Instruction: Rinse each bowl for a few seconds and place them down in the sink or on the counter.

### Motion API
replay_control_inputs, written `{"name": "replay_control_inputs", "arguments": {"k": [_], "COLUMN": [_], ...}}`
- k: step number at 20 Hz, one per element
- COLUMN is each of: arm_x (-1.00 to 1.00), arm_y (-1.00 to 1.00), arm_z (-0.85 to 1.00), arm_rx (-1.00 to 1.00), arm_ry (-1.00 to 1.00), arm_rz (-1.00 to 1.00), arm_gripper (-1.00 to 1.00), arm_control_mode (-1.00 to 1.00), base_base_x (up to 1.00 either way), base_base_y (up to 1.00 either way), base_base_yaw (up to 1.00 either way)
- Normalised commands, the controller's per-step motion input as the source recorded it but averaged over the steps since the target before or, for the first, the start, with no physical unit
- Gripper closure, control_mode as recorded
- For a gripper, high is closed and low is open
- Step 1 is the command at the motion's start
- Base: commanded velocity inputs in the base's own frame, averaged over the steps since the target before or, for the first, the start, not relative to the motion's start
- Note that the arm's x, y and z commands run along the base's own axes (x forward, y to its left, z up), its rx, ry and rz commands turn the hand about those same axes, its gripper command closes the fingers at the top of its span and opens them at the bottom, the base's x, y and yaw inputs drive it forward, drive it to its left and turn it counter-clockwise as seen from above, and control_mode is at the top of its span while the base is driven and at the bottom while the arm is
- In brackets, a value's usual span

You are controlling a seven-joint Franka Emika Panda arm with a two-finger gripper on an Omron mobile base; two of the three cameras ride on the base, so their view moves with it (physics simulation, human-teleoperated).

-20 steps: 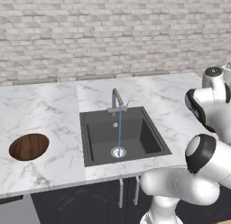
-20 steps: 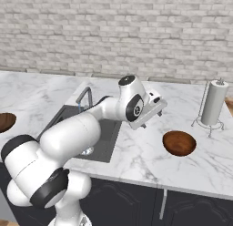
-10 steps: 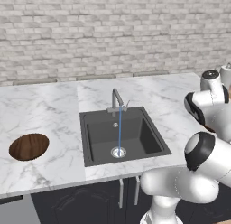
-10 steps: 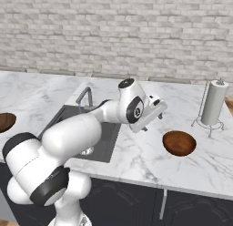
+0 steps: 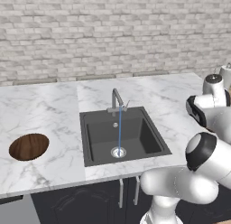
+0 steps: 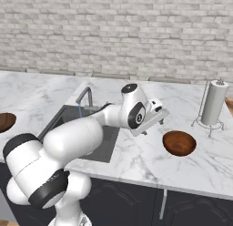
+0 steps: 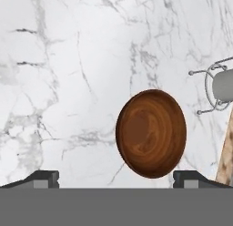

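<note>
Tool nearer right bowl now

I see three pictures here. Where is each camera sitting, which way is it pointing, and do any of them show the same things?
Left base view: behind the arm's left, looking down at the sink, running faucet and a bowl; white arm at lower right.
Right base view: behind its right, facing the counter; arm from lower left, gripper open beside another bowl and paper towel holder.
Hand view: on the hand, looking down at that bowl; fingertips below.
Both base views share the sink.

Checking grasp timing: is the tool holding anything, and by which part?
Nothing is held: the tool is open above the counter, with the wooden bowl lying free.
</note>
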Motion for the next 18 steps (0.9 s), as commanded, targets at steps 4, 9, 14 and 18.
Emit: {"name": "replay_control_inputs", "arguments": {"k": [4, 9, 14, 18], "arm_x": [-0.03, 0.0, 0.0, 0.0], "arm_y": [0.0, 0.0, -0.03, -0.07], "arm_z": [-0.12, -0.13, -0.13, -0.12], "arm_rx": [0.0, 0.0, 0.0, 0.0], "arm_ry": [-0.03, -0.01, -0.03, -0.03], "arm_rz": [-0.08, -0.06, 0.0, 0.0], "arm_gripper": [-1.0, -1.0, -1.0, -1.0], "arm_control_mode": [-1.0, -1.0, -1.0, -1.0], "base_base_x": [0.0, 0.0, 0.0, 0.0], "base_base_y": [0.0, 0.0, 0.0, 0.0], "base_base_yaw": [0.0, 0.0, 0.0, 0.0]}}
